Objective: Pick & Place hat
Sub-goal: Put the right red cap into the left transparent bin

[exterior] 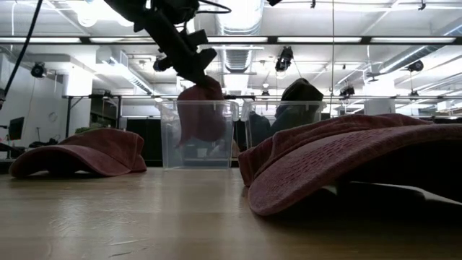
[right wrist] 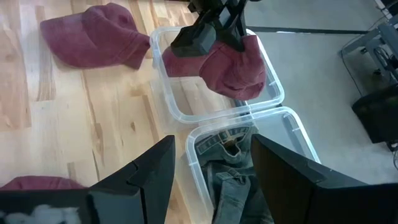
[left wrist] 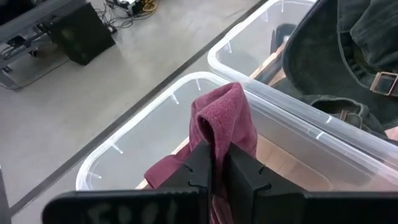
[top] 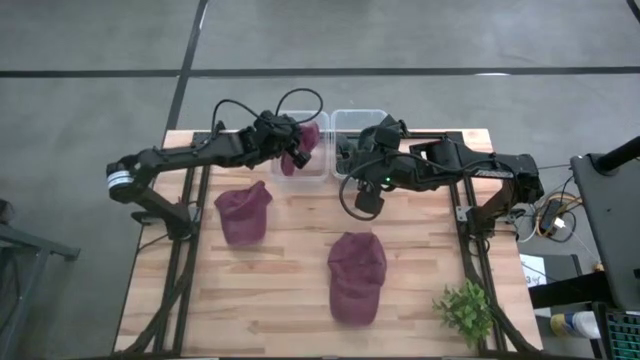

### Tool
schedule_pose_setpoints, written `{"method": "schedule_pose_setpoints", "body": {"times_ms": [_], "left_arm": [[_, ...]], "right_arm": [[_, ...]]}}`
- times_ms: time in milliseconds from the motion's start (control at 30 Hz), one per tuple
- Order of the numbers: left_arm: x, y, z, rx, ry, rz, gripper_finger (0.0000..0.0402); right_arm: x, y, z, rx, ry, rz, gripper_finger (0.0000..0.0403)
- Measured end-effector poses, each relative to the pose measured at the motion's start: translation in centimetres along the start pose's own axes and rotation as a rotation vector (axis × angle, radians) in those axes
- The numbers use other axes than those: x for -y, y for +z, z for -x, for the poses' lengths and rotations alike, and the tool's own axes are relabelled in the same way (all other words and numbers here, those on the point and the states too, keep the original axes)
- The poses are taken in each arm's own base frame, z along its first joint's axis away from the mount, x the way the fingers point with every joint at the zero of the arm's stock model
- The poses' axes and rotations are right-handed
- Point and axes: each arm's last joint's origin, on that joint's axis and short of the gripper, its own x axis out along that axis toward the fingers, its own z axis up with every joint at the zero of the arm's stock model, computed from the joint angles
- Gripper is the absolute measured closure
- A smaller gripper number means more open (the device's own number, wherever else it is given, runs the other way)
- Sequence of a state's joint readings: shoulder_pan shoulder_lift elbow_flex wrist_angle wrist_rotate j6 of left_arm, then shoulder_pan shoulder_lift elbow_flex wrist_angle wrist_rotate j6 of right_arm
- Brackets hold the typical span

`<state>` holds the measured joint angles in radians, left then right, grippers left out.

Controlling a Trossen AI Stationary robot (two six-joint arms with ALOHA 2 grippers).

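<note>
Right now the left gripper [top: 291,152] is hanging over the left clear bin [top: 318,170] at the worktop's far edge, its fingers [left wrist: 200,168] pinching a fold of a maroon hat [left wrist: 219,124] that is dangling partly inside the bin's walls. The right gripper [top: 366,196] is waiting near the neighbouring right bin [right wrist: 292,134], which is holding dark denim [right wrist: 233,168]; its fingers are standing apart with nothing between them.

Two more maroon hats are lying on the worktop: one [top: 243,211] toward the left edge, one [top: 356,274] nearer the middle and the near edge.

Judging by how the held hat is drooping and creasing, it is soft, light cloth that is collapsing under its own weight, so it looks unlikely to slip once pinched but will not keep its shape. For the remaining hats, the crown fabric or the edge where crown meets brim seems the easiest place to grab, since the brim is probably stiffer and lying flat against the wood.
</note>
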<state>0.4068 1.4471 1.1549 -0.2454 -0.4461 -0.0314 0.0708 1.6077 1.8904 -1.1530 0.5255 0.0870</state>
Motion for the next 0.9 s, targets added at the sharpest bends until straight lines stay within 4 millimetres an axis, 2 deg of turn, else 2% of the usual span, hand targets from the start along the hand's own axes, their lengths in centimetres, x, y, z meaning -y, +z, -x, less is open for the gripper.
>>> {"method": "schedule_pose_setpoints", "body": {"times_ms": [333, 533, 900], "left_arm": [[0.0, 0.0, 0.0, -0.001, 0.002, -0.001, 0.0367], [-0.6, 0.0, 0.1, 0.012, 0.191, 0.076, 0.0363], [-0.3, 0.1, 0.1, 0.008, 0.088, 0.078, 0.0362]], "right_arm": [[-0.6, 0.0, 0.3, 0.010, 0.018, 0.002, 0.0200], [-0.8, 0.0, 0.4, 0.013, 0.023, 0.003, 0.0200], [-1.2, 0.0, 0.7, 0.017, 0.032, 0.008, 0.0200]]}}
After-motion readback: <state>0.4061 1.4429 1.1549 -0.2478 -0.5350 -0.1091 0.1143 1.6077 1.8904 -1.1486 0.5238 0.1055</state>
